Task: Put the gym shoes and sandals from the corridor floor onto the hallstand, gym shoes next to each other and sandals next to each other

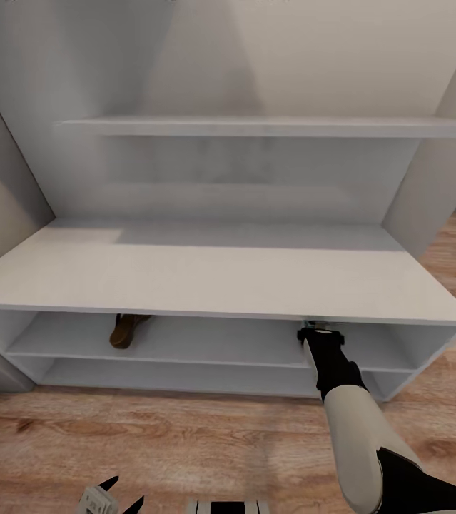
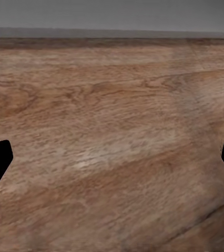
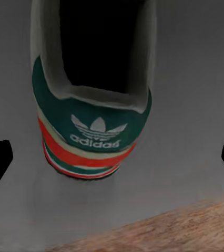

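Observation:
The pale grey hallstand (image 1: 213,278) stands against the wall, with two open tiers under its bench top. A brown sandal (image 1: 128,330) lies on the upper tier, toward the left. My right arm (image 1: 331,364) reaches into the same tier at the right, its hand tucked under the bench top. In the right wrist view a gym shoe (image 3: 93,126) rests on the grey shelf, green heel with red-orange stripes facing the camera. My right gripper (image 3: 112,163) is open, fingertips wide apart and clear of the shoe. My left gripper (image 1: 123,494) hangs open over the corridor floor (image 2: 112,105).
A long grey wall shelf (image 1: 270,127) runs above the bench. Grey walls close in on both sides. Wood plank floor (image 1: 185,435) stretches in front of the hallstand and past its right end.

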Tool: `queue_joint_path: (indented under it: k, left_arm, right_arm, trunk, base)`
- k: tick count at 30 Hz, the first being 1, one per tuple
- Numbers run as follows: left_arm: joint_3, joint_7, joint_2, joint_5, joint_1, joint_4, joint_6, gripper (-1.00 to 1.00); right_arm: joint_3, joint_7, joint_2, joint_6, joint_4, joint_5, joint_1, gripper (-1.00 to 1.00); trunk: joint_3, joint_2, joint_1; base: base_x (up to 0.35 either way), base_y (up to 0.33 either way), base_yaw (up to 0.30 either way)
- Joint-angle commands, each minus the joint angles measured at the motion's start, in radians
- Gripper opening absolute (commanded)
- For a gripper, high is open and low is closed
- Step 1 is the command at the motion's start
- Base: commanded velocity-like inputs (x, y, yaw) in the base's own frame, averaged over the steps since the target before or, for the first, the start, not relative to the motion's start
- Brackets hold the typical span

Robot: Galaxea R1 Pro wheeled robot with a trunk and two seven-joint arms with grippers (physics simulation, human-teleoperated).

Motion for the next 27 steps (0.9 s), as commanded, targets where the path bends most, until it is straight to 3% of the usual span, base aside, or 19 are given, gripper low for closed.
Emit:
queue_joint_path:
  k: [1,27]
  left_arm:
    - [0.001,-0.006,0.0,0.005,-0.001,0.001,0.0,1.0]
    - [0.002,-0.007,0.001,0.006,-0.001,0.001,0.0,1.0]
  right_arm:
    - [-0.004,0.001,0.001,0.005,-0.001,0.006,-0.001,1.0]
    - [-0.004,0.001,0.001,0.004,-0.001,0.006,-0.001,1.0]
  trunk:
    - [-0.001,0.0,-0.001]
    - [-0.001,0.0,-0.001]
  base:
    - [-0.269,0.0,0.0]
    - [-0.332,0.0,0.0]
